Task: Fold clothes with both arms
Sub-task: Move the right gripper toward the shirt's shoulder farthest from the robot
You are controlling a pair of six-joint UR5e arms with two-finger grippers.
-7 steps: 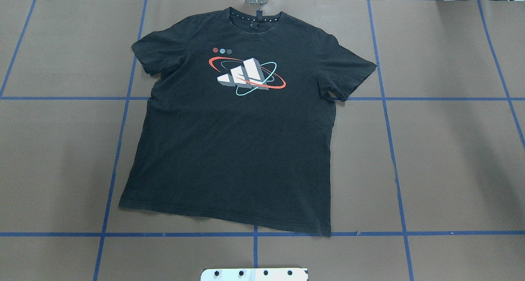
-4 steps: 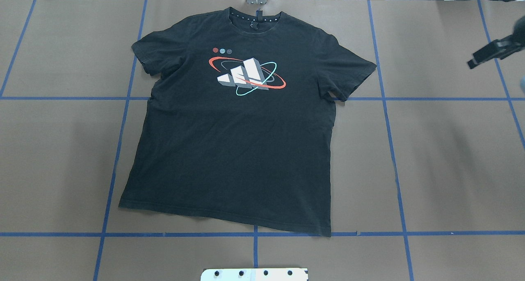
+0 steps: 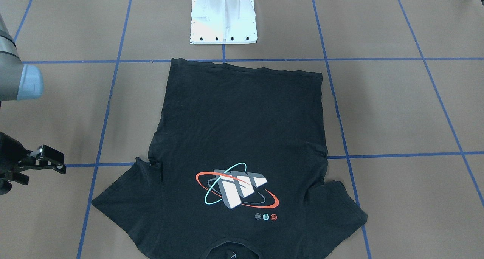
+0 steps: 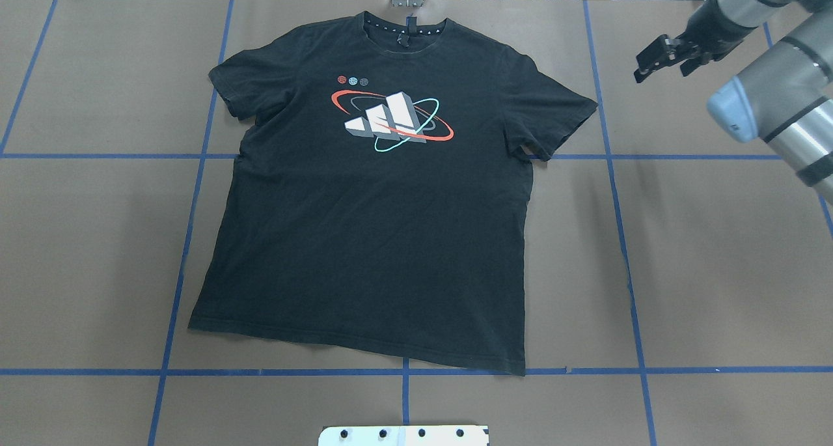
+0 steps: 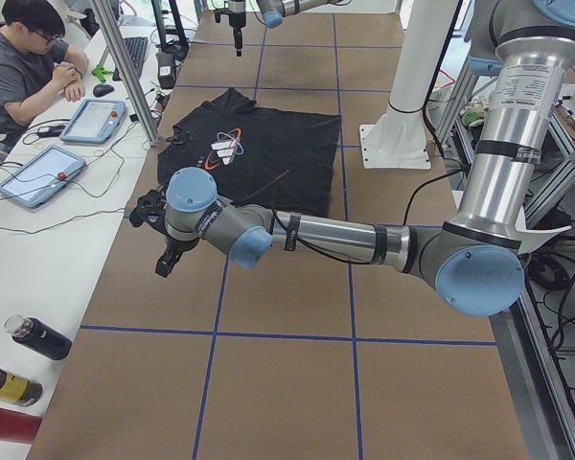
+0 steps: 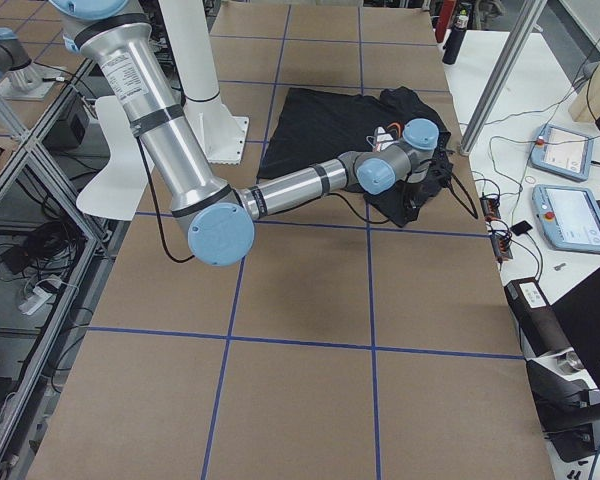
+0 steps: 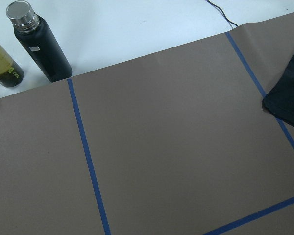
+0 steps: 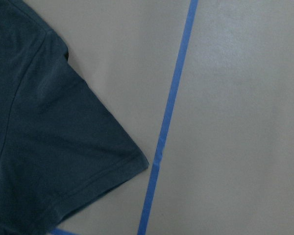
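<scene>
The brown table [image 4: 716, 270], gridded with blue tape [image 4: 612, 205], carries the T-shirt [image 4: 377, 237] flat and print-up at its middle. The collar lies at the far edge and the hem toward the white base [image 3: 224, 19] at the near edge. It is black with short sleeves spread wide, and its print [image 4: 390, 122] shows white-grey blocks ringed in red and teal. The right arm [image 4: 774, 107] reaches in over the far right corner. The left arm [image 5: 335, 235] stretches along the table's left end. The right gripper [image 4: 662, 68] hangs with fingers apart beside the right sleeve, not touching it. The left gripper [image 5: 161, 244] hangs near the far edge, well apart from the T-shirt; its fingers are apart. A person [image 5: 19, 67] sits at the white side desk with two tablets [image 5: 94, 120]. A black bottle [image 7: 37, 41] and a yellowish one [image 7: 3, 61] stand past the far left corner.
</scene>
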